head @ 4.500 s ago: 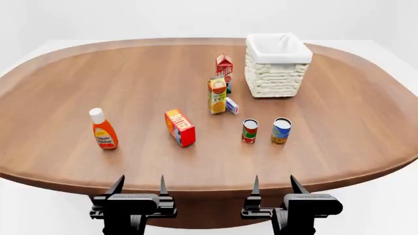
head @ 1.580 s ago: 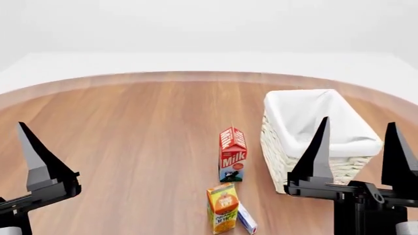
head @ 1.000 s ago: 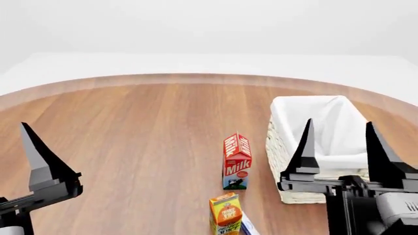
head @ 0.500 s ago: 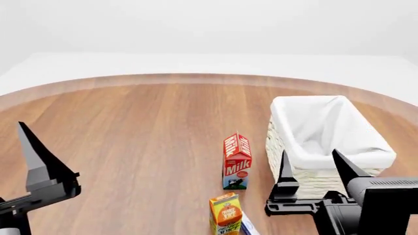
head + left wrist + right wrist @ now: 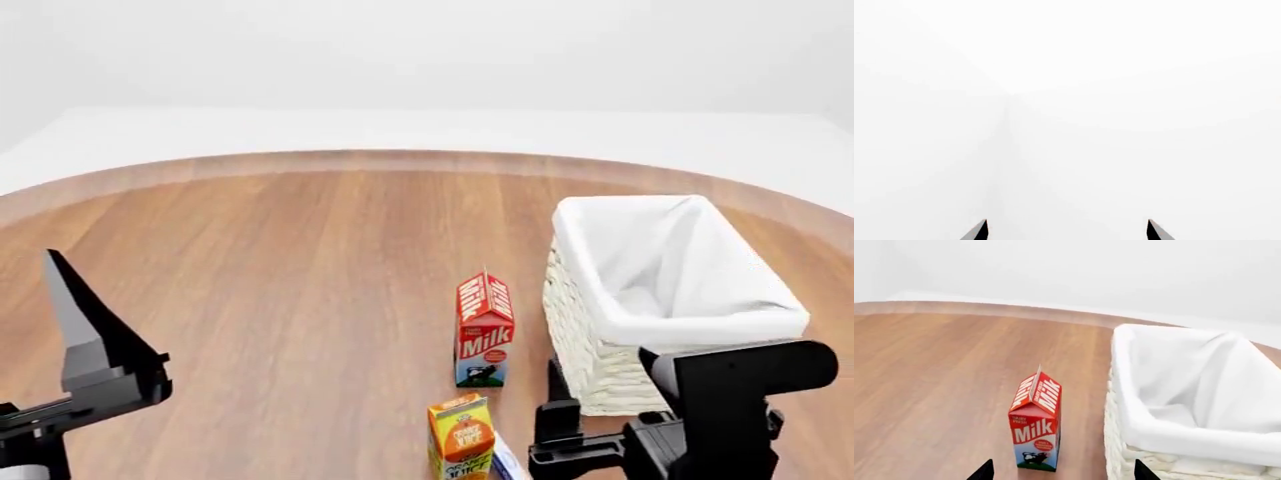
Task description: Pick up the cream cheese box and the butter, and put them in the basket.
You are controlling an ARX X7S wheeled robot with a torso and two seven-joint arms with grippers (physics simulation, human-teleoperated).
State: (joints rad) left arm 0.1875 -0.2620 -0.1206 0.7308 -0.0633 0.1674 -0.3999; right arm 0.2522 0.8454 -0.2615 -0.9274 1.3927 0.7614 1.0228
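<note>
Beside the squarish white wicker basket, the right gripper is hanging with jaws spread, holding nothing, probably lining up on the small blue-edged white cream cheese box peeking out behind the orange juice carton. Left gripper is also spread, facing blank white. Butter is out of view.

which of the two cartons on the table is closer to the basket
The red-and-white milk carton, standing just beside the basket's wicker wall. The orange juice carton stands nearer the camera, to the left of the basket's front corner.
</note>
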